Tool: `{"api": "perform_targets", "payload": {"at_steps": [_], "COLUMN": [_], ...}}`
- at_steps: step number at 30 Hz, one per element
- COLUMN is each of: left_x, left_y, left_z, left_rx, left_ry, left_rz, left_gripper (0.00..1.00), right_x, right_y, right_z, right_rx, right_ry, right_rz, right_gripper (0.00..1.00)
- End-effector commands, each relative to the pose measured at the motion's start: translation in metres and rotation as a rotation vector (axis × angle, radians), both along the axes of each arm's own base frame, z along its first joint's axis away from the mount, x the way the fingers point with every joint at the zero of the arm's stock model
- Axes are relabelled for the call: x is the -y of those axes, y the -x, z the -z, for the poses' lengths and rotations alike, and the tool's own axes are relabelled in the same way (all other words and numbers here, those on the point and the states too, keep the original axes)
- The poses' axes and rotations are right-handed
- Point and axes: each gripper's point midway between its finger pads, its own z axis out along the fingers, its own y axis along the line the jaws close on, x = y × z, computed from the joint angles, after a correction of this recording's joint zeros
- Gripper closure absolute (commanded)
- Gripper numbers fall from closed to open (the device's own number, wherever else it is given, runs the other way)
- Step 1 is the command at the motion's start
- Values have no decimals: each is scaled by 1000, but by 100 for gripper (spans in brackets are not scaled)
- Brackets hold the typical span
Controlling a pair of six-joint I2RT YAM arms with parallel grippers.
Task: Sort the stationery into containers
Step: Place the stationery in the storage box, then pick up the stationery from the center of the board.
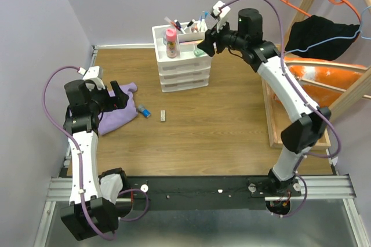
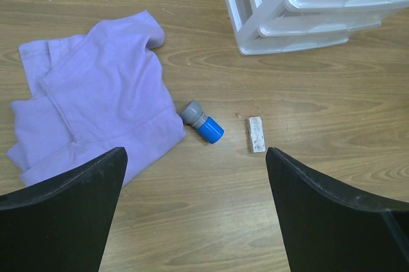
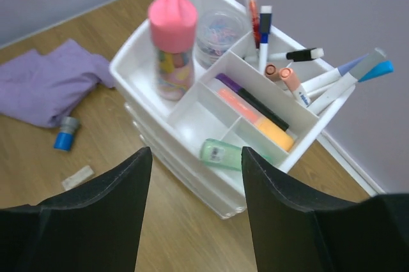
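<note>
Soft, even overhead light, bright with no hard glare. Brown wood-grain worktop carries only faint, short shadows. Left wrist view is sharp at mid-distance, the right one motion-blurred; black gripper fingers up close are soft-edged, featureless dark masses. White plastic drawer organiser is slightly washed out — mild wide-angle stretch at the edges.

Organiser: one, with three drawers. Pens and markers in its far compartment: eight, though they overlap. Pink-capped bottle: one. Clear tub: one. Pale green item: one. Loose on the desk: one blue-and-grey stub, one white block, one purple cloth.
</note>
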Motion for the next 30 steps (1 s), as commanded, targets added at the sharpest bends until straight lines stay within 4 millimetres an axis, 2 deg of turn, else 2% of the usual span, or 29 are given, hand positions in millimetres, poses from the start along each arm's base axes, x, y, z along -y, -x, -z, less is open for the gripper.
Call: {"api": "perform_targets", "payload": {"at_steps": [1, 2, 3, 5, 6, 7, 9, 10, 12, 14, 15, 16, 17, 18, 24, 26, 30], "left_x": [3, 2, 1, -9, -12, -15, -28, -34, -46, -52, -55, -59, -60, -60, -59, -59, -58], "left_y": [5, 7, 11, 14, 19, 21, 27, 29, 34, 37, 39, 41, 42, 43, 53, 55, 61], "left_z": [-19, -18, -17, -15, -13, -13, -11, -11, -10, -10, -10, -12, -13, -15, -20, -20, -15], "left_rx": [63, 61, 57, 43, 29, 28, 17, 14, -1, -7, -13, -11, -10, -3, 11, 12, -8], "left_ry": [0, -5, -18, -51, -66, -85, -133, -158, -195, -219, -228, -243, -253, -258, -290, -299, -306], "left_rz": [7, 2, -4, -57, -73, -86, -155, -176, -240, -272, -289, -306, -308, -310, -293, -290, -286], "left_gripper": [1, 1, 1, 1, 1, 1, 1, 1, 1, 1, 1, 1, 1, 1, 1, 1, 1], "right_x": [-18, -24, -38, -49, -65, -70, -92, -98, -113, -121, -129, -132, -137, -148, -158, -164, -161], "right_y": [64, 73, 87, 107, 125, 131, 152, 153, 163, 159, 164, 165, 166, 169, 156, 153, 148], "right_z": [48, 62, 83, 117, 128, 148, 168, 188, 198, 217, 224, 229, 245, 246, 294, 296, 311], "right_rx": [-198, -239, -293, -389, -429, -471, -541, -592, -670, -703, -748, -763, -789, -799, -859, -862, -856], "right_ry": [21, 44, 86, 144, 163, 201, 219, 239, 214, 226, 210, 211, 227, 216, 248, 238, 260], "right_rz": [-107, -126, -138, -118, -143, -124, -116, -80, -32, 62, 125, 152, 173, 199, 350, 351, 404], "right_gripper": [36, 36, 36, 36, 36, 36, 35, 34, 34, 30, 26, 17, 0, 0, 2, 10, 19]}}
